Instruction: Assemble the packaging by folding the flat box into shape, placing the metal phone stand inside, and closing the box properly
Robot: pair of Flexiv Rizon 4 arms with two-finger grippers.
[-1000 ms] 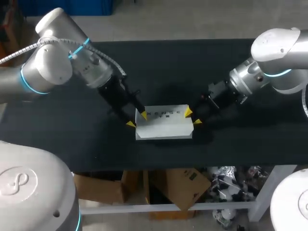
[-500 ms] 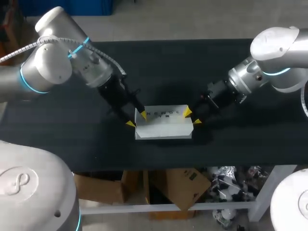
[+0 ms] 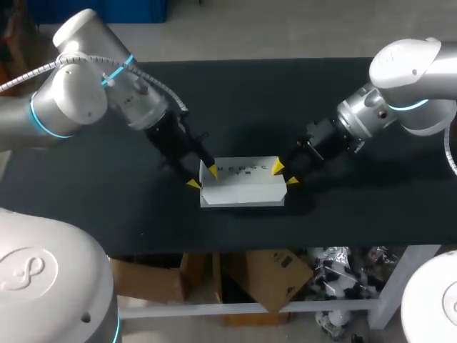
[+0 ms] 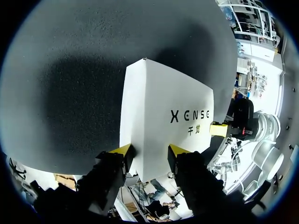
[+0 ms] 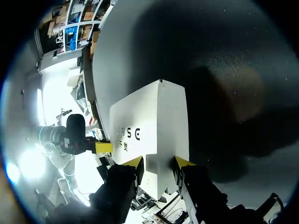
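Observation:
The white box (image 3: 243,187) lies folded into shape with its printed face up, in the middle of the black table (image 3: 235,100). My left gripper (image 3: 203,177) holds its left end, one yellow tip on top and one at the side. My right gripper (image 3: 285,174) holds the right end the same way. In the left wrist view the box (image 4: 163,102) runs out from between my left gripper's (image 4: 149,150) fingers to the right gripper's yellow tip (image 4: 217,129). In the right wrist view the box (image 5: 140,116) sits between my right gripper's (image 5: 158,162) fingers. No metal phone stand is visible.
The box sits near the table's front edge (image 3: 285,243). The dark tabletop stretches out behind it and to both sides, with nothing else lying on it.
The box and both grippers have stayed in place; the grips look the same.

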